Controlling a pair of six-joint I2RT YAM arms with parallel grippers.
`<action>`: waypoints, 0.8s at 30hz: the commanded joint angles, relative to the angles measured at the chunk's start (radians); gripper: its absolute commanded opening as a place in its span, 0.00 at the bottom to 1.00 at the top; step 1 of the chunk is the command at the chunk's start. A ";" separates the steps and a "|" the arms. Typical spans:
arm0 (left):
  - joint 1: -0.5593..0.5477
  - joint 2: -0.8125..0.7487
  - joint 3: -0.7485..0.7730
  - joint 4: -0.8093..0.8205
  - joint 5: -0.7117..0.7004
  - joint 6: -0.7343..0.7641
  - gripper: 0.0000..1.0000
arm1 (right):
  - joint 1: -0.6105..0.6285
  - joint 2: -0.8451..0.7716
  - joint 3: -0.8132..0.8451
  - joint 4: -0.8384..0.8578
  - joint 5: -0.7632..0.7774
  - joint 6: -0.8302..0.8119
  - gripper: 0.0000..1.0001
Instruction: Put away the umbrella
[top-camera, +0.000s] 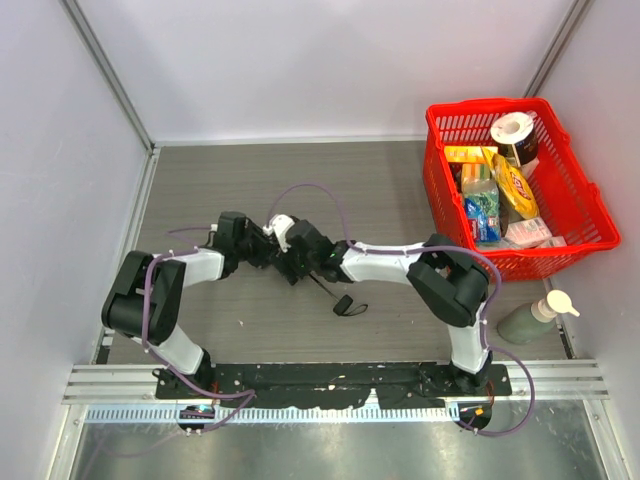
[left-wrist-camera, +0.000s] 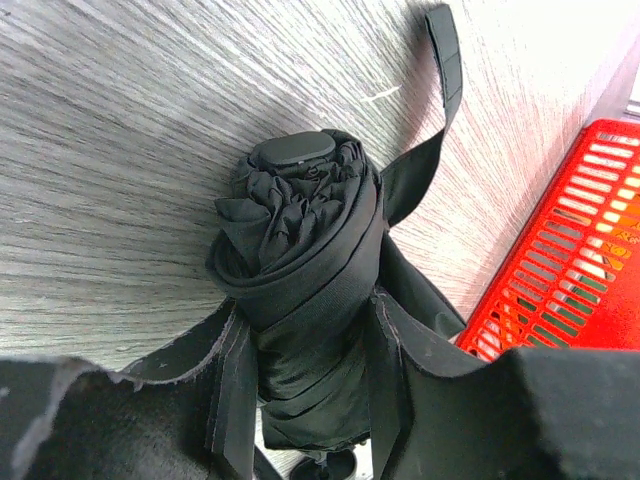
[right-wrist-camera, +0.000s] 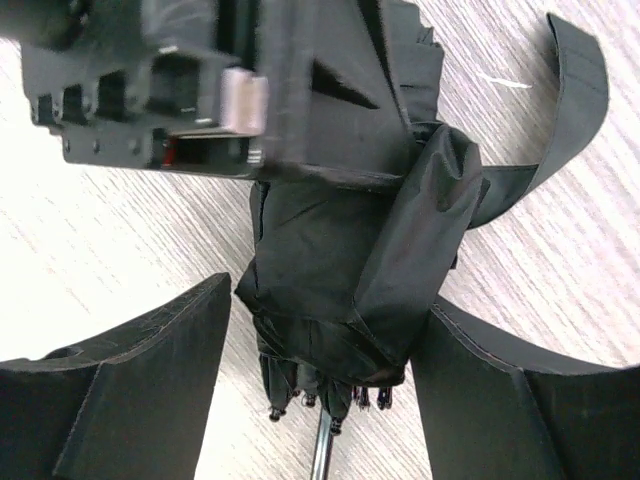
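Observation:
The black folded umbrella (top-camera: 290, 266) lies on the grey table between my two grippers. In the left wrist view its rolled canopy (left-wrist-camera: 300, 220) points away, with the flat cap at the far end, and my left gripper (left-wrist-camera: 310, 335) is shut on the bundle. Its closure strap (left-wrist-camera: 447, 70) hangs loose. In the right wrist view my right gripper (right-wrist-camera: 320, 330) is open around the canopy's (right-wrist-camera: 340, 250) rib-tip end. The left finger stands clear of the fabric, and the thin shaft (right-wrist-camera: 322, 455) runs toward the camera. The wrist strap loop (top-camera: 348, 305) lies on the table toward the near side.
A red basket (top-camera: 575, 190) full of groceries stands at the back right; its side shows in the left wrist view (left-wrist-camera: 570, 270). A green pump bottle (top-camera: 530, 318) stands at the right near edge. White walls close in the table.

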 joint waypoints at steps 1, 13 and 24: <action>-0.004 0.090 -0.065 -0.403 -0.116 0.080 0.00 | 0.090 0.047 0.075 0.004 0.212 -0.196 0.74; -0.005 0.075 -0.056 -0.449 -0.124 0.070 0.00 | 0.156 0.199 0.074 0.008 0.487 -0.196 0.19; 0.005 -0.003 -0.022 -0.351 -0.101 0.138 0.73 | 0.038 0.193 -0.070 0.057 -0.063 0.028 0.01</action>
